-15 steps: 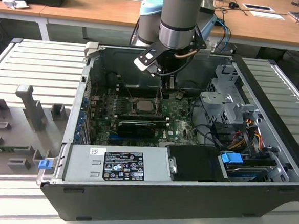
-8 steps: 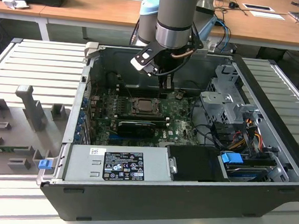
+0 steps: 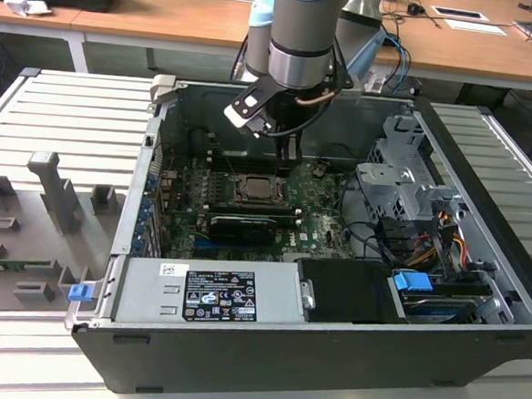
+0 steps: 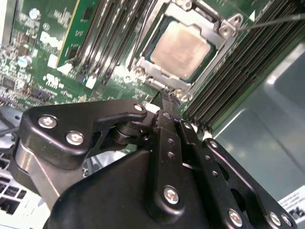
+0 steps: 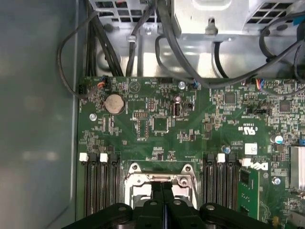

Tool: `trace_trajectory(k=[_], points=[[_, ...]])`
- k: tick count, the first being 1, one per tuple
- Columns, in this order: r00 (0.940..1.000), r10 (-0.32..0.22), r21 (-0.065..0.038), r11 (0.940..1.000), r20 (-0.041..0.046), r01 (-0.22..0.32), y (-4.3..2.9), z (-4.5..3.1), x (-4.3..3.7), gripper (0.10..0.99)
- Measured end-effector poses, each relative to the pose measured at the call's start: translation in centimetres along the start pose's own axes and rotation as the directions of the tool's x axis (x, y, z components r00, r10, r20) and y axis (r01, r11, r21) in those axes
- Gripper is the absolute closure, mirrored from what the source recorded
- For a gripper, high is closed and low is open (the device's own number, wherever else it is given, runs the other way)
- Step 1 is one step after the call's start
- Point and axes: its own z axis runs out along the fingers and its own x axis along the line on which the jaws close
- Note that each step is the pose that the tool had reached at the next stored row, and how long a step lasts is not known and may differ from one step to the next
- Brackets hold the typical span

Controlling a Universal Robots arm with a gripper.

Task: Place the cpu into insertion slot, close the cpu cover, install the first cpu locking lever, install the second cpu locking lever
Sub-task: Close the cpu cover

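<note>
Closest to the lens, the claw [image 4: 166,99] has its two black fingers pressed flat together with nothing between them, and the tips are down at one edge of the slot [image 4: 143,67]. Just past the tips the cpu [image 4: 182,47] lies flat in the slot. Its pale face shows through the cut-out of the cover [image 4: 198,16], which is folded down over it. Placing and closing therefore look done, and I judge the work in hand to be a locking lever.

A thin lever [image 4: 271,21] juts out from the cover's far corner, apart from the claw, and it looks unlatched. To do this step well, the joined tips should bear on the wire alone, not on the cover or the cpu face. They should carry it down in one smooth arc and tuck it under its hook without skidding onto the board [image 5: 157,124].

Farther off, in the exterior view, the claw [image 3: 290,154] hangs just beside the slot, mid-board, nearer the back wall of the case [image 3: 262,382] than its front.
</note>
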Motion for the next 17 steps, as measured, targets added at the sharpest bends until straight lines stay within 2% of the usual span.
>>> trace_trajectory(k=[5,10,12,14,17], points=[[0.9997,-0.025,0.001,0.9997,-0.0014,0.025,-0.63,0.65,-0.01,0.980],[0.9996,-0.029,0.001,0.9996,-0.0017,0.029,-1.33,0.69,0.00,0.980],[0.9996,-0.029,0.001,0.9996,-0.0016,0.029,-1.84,0.67,0.00,0.980],[0.9996,-0.029,0.001,0.9996,-0.0016,0.029,-2.68,0.64,0.02,0.980],[0.9996,-0.029,0.001,0.9996,-0.0016,0.029,-3.07,0.62,0.02,0.980]])
